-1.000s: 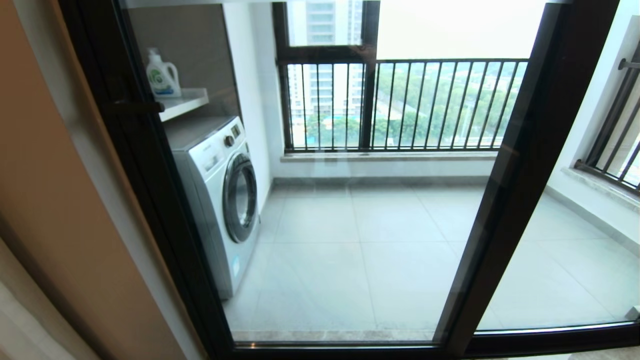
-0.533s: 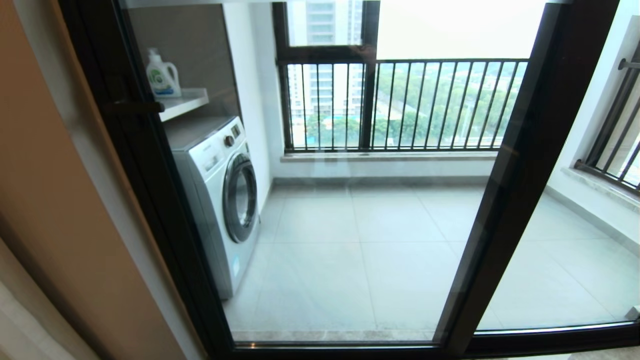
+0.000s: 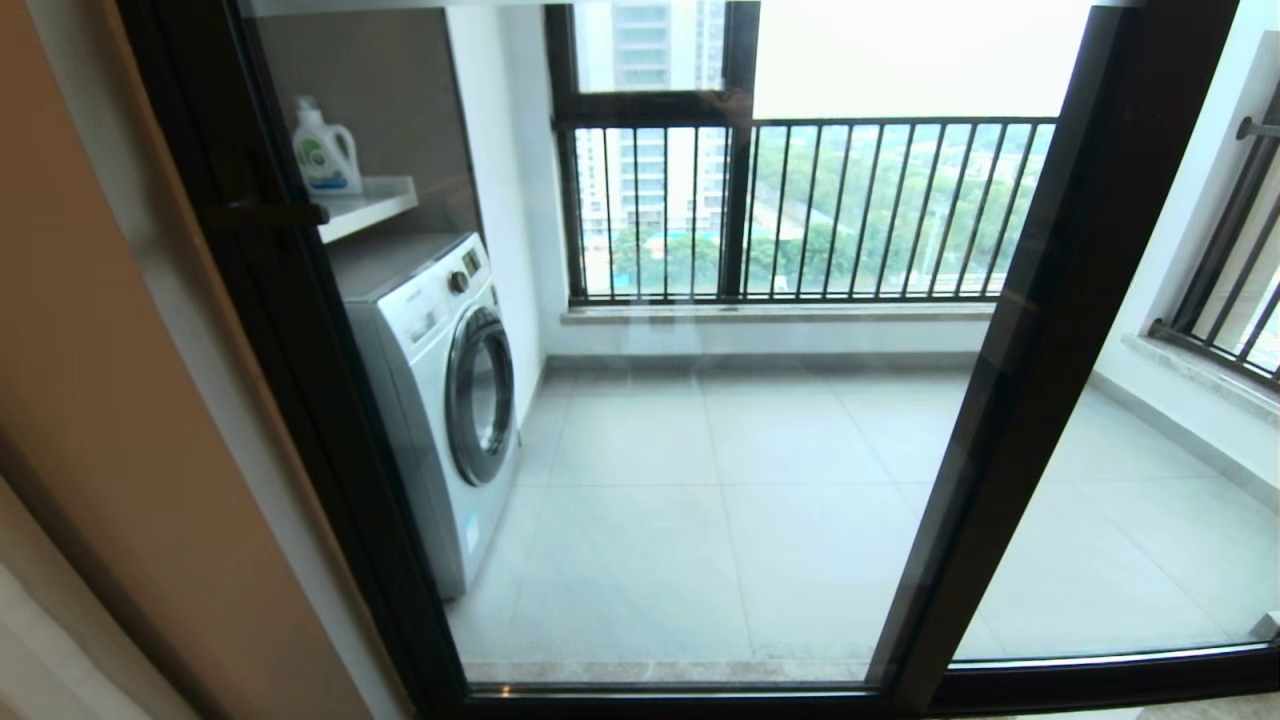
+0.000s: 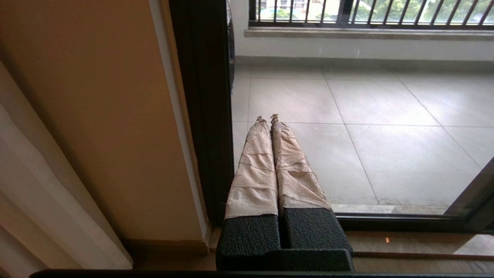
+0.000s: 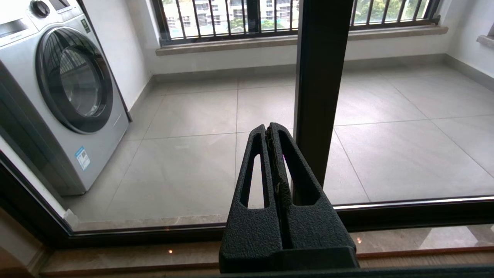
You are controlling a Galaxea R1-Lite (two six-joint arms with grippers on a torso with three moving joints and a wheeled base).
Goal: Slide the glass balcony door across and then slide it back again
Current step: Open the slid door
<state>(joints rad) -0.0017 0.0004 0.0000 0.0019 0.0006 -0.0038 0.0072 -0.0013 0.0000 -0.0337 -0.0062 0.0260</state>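
The glass balcony door (image 3: 700, 480) stands before me across the opening, a clear pane in a slim dark frame. Its small dark latch handle (image 3: 275, 213) sits on the left upright (image 3: 300, 340), against the beige wall. Neither gripper shows in the head view. In the left wrist view my left gripper (image 4: 267, 117) is shut and empty, its tape-wrapped fingers (image 4: 254, 162) low beside that left upright (image 4: 204, 116), apart from it. In the right wrist view my right gripper (image 5: 269, 127) is shut on nothing, low in front of the glass next to the middle dark upright (image 5: 318, 77).
Behind the glass are a washing machine (image 3: 440, 400), a detergent bottle (image 3: 325, 150) on a shelf (image 3: 370, 203), tiled floor and a black barred railing (image 3: 800, 210). A matching dark-framed panel (image 3: 1130, 520) without a handle fills the right. The beige wall (image 3: 100, 400) bounds the left.
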